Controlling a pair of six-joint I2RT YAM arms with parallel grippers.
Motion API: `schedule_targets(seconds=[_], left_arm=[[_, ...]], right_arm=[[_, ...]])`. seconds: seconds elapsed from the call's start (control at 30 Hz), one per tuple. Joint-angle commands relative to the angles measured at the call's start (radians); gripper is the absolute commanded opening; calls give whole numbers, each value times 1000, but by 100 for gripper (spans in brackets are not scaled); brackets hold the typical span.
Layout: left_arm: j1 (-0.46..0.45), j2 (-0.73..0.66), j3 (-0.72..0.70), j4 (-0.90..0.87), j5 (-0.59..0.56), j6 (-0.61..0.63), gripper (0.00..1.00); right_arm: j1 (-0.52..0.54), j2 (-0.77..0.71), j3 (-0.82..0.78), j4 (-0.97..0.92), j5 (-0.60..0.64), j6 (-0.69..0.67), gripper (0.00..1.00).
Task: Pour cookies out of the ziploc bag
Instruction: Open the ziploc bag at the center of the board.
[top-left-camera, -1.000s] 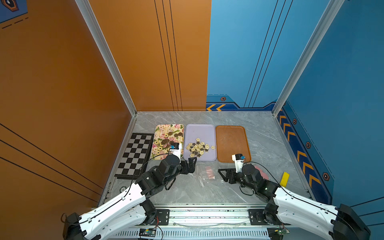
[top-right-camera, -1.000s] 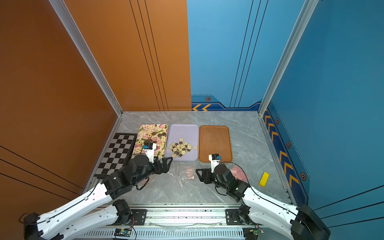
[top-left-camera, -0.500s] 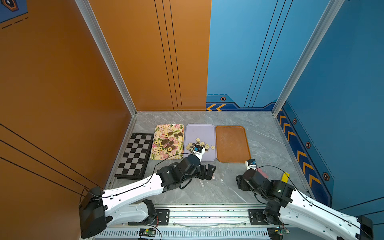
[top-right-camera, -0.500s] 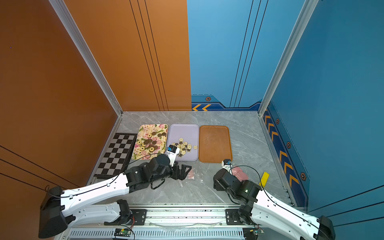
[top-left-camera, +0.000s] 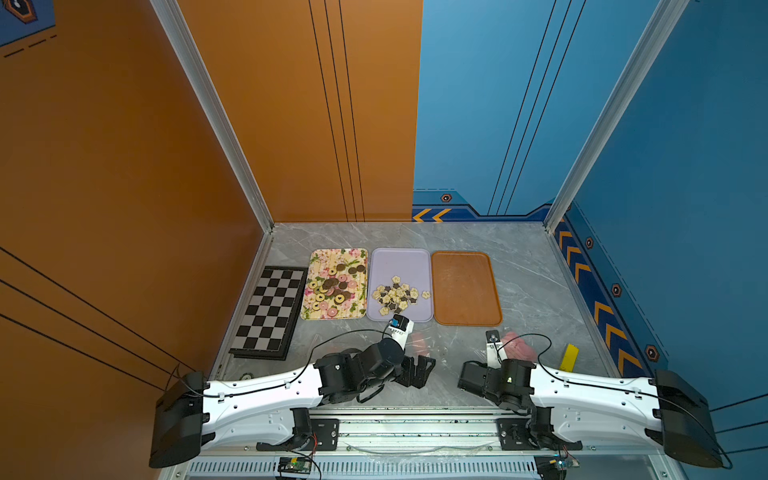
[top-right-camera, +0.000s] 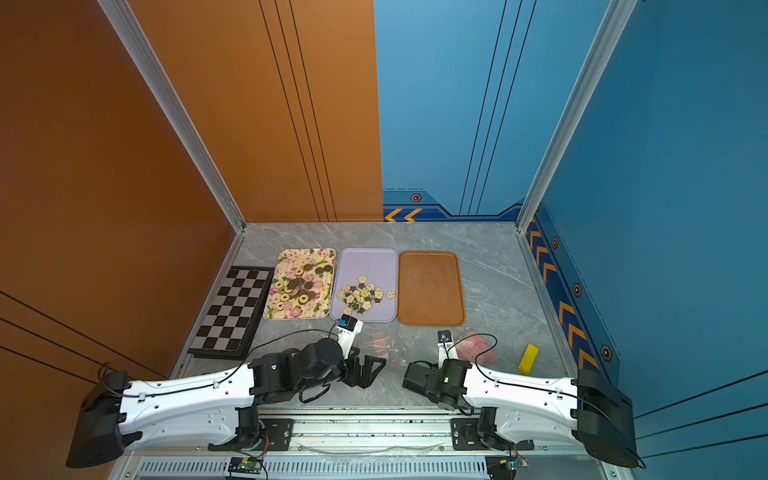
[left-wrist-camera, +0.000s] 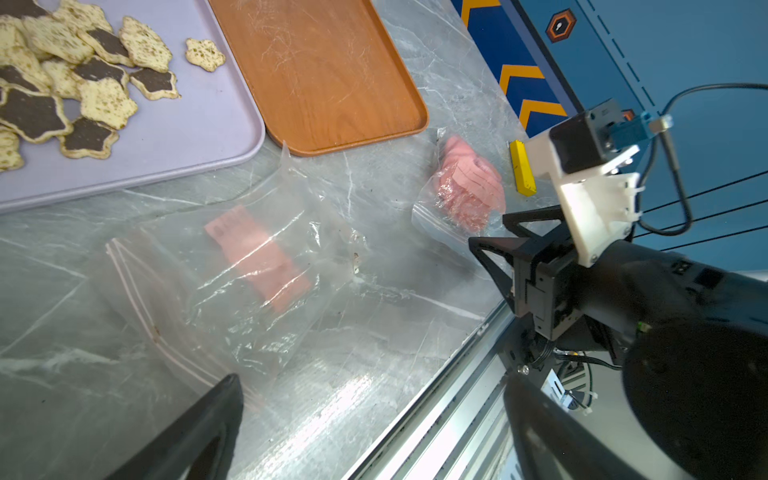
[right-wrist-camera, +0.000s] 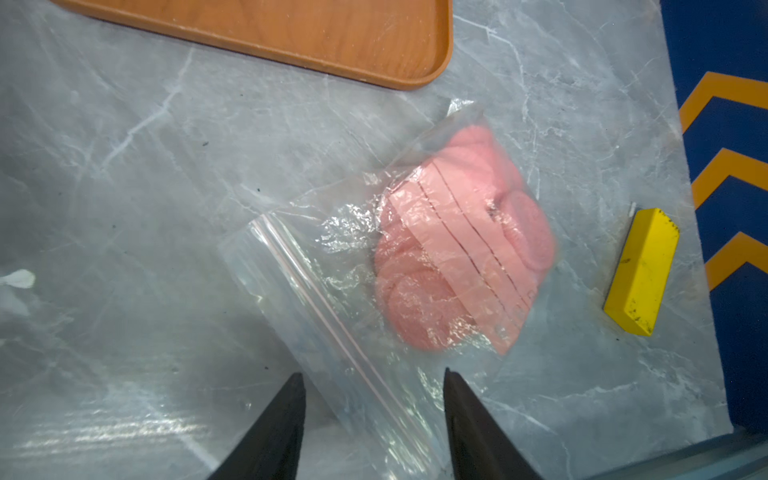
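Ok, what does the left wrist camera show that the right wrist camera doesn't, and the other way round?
Left wrist only: the lilac tray holding star-shaped cookies, and a flat clear bag with a pink label. Right wrist only: the zip strip of the ziploc bag, lying between the fingertips of the right gripper, jaws apart. Both: the orange tray, bare; the pink cookies inside that bag; the yellow block.

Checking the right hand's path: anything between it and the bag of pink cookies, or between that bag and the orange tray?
Nothing visible. The right hand, jaws apart, straddles the zip end of the bag; only bare table lies between it and the orange tray. The yellow block sits aside.
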Motion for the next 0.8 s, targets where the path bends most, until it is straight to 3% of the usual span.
schedule_targets(seconds=[0.0, 0.13, 0.33, 0.77], left_arm=[[-20, -42, -33, 11, -49, -17, 98], [-26, -82, -59, 12, -67, -27, 98], [-38, -142, -88, 12, -110, -42, 98], [-41, -188, -124, 11, -129, -57, 98]], right_arm=[[25, 43, 32, 26, -8, -8, 58], [43, 88, 47, 18, -21, -3, 60], [16, 183, 91, 0, -63, -51, 52], [10, 420, 205, -177, -69, -43, 58]])
